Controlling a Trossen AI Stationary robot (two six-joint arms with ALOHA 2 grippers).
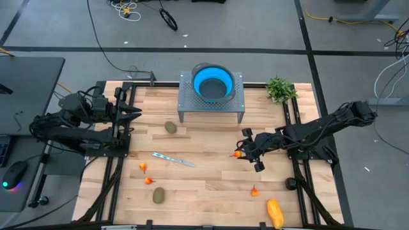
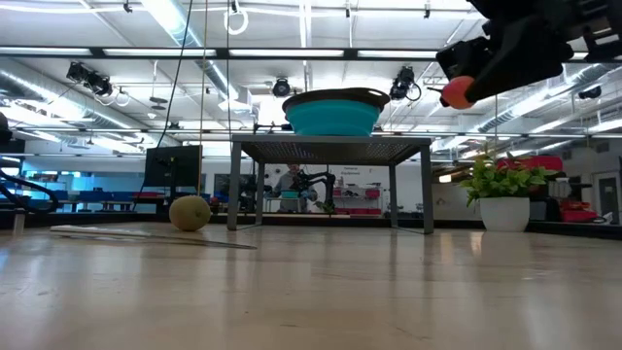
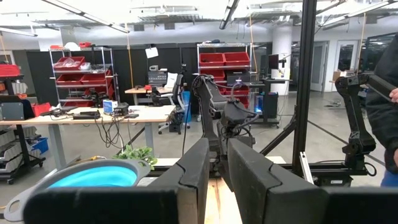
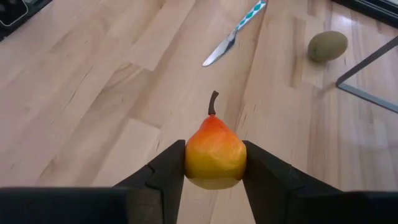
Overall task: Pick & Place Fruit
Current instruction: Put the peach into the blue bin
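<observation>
Right wrist view shows the right gripper [image 4: 214, 180] clamped on a small red-and-yellow pear [image 4: 215, 157], one finger on each flank and the stem pointing away from the wrist, so the fruit sits square between the pads and looks unlikely to roll out. Below it lies bare wooden table [image 4: 93, 93], with the teal-handled knife [image 4: 235, 32] and a kiwi [image 4: 328, 46] farther off. From overhead, that gripper [image 1: 246, 152] hangs over the middle-right of the table, the pear [image 1: 237, 154] at its tip; the level view puts the fruit [image 2: 455, 91] well clear of the boards, about as high as the blue bowl [image 2: 335, 111]. The bowl rests on a perforated metal stand [image 1: 236, 96] at the far edge, which I judge to be the drop-off, so the lift serves to clear the rim.

Other fruit waits on the table: a kiwi [image 1: 170, 127] near the stand, another [image 1: 158, 195] at the near side, small red-orange pieces [image 1: 143, 167] [image 1: 149, 181] [image 1: 255, 191], and a long yellow-orange fruit [image 1: 275, 213] at the near right corner. A leafy plant [image 1: 280, 89] stands beside the stand.

The left gripper [image 1: 132, 113] is parked at the table's left edge, fingers [image 3: 252, 180] nearly together with a narrow gap and nothing between them
</observation>
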